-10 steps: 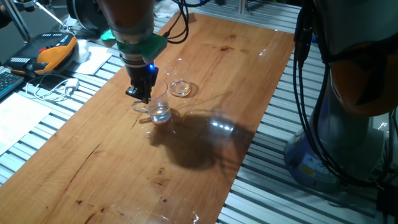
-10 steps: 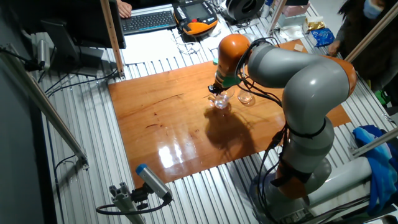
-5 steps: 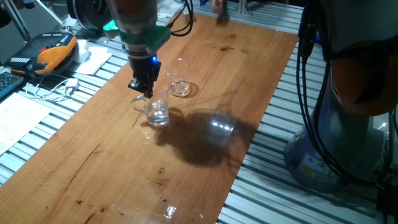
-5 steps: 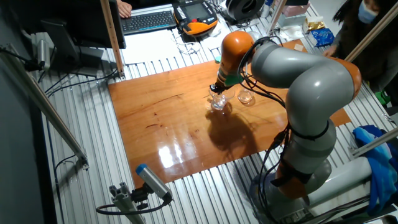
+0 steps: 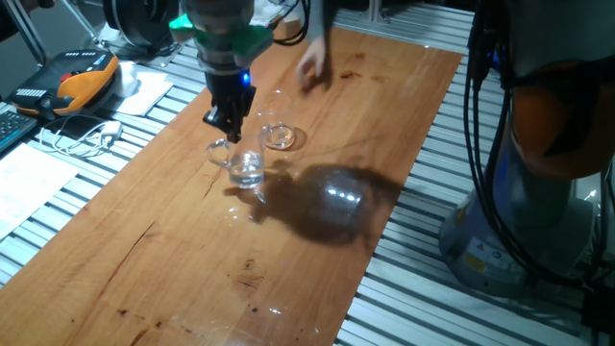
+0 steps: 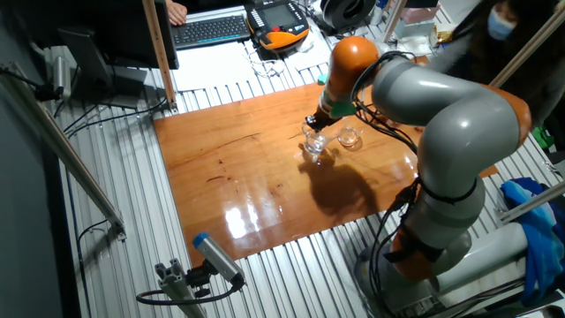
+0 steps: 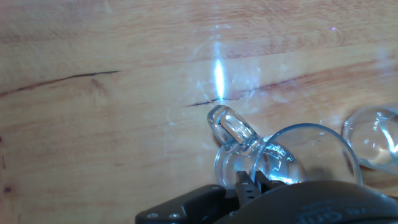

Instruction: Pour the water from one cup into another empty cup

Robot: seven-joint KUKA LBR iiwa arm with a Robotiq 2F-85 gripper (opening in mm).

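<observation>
**Gripper holding the glass mug, tumbler just beside**

While a blurred human hand (image 5: pixel 312 65) reaches over the wooden table (image 5: pixel 144 259) beyond the mug, nothing stands between the gripper (image 5: pixel 227 120) and the glass mug (image 5: pixel 244 168). Lifted off the table, the mug has its looped handle (image 7: pixel 233 127) turned away from the handle-less glass tumbler (image 5: pixel 280 136), which stands just beside it. Clear water (image 5: pixel 248 179) lies in the mug's bottom. Closed on the mug's rim on the handle side, the gripper holds the mug; its fingertips look close together.
</observation>
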